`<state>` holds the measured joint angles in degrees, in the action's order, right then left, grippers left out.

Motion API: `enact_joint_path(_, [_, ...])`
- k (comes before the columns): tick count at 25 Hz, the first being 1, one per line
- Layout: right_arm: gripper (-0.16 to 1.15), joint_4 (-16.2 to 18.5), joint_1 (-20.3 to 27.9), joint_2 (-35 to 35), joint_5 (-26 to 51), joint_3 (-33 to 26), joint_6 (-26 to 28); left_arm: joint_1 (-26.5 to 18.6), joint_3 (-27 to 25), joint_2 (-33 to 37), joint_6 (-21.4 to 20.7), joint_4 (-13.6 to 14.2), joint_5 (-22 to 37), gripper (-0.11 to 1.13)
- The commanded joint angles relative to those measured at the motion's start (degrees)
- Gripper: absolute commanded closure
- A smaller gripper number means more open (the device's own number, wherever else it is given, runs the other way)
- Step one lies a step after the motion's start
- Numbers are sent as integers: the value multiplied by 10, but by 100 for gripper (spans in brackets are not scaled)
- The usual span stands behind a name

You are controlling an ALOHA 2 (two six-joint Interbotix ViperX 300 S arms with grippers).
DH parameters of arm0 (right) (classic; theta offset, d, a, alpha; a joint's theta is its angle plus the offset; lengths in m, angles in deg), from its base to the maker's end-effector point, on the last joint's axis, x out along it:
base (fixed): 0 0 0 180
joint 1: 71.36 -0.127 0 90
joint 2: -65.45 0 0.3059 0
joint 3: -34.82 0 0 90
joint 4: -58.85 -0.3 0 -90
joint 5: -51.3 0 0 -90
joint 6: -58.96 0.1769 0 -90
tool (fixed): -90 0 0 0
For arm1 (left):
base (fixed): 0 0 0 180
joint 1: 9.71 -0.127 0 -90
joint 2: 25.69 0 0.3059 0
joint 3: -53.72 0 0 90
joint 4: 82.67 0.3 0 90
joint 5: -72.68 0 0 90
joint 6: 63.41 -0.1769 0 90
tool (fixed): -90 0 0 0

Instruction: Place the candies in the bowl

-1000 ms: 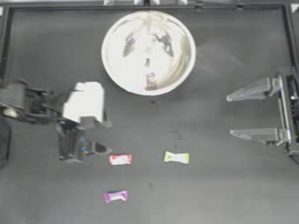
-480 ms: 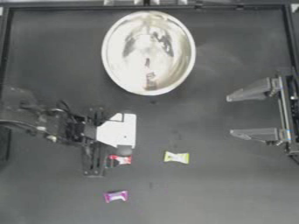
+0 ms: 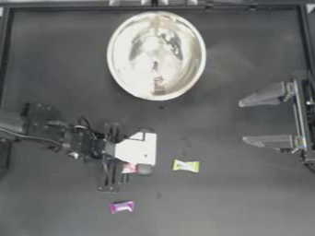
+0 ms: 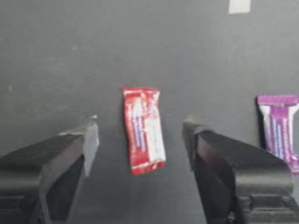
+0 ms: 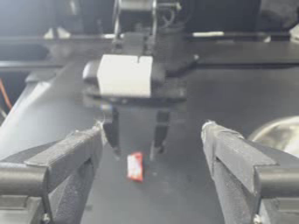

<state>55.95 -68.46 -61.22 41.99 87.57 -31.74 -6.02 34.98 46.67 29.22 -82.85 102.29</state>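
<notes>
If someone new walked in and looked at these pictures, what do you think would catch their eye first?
Probably the big shiny bowl at the far middle of the table, with something small already inside. Next, the left gripper, open and lowered around the red candy near the table's middle. The yellow-green candy and purple candy lie loose nearby, while the right gripper waits open at the right edge.

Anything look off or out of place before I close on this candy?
Nothing stands out. The red candy lies flat between the open left pincer; yellow-green candy and purple candy lie intact on the table, bowl upright.
</notes>
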Motion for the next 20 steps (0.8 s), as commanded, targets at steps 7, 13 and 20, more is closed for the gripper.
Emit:
enact_joint_path(7, [1,-2,-1,3,-10,-8,-1,4,25,-27,13,2,15,11])
enact_joint_path(13, [1,-6,-1,3,-11,-7,0,3,28,-35,13,6,17,24])
enact_joint_path(20, [1,-5,-1,3,-11,-10,-1,13,29,-36,-1,10,43,95])
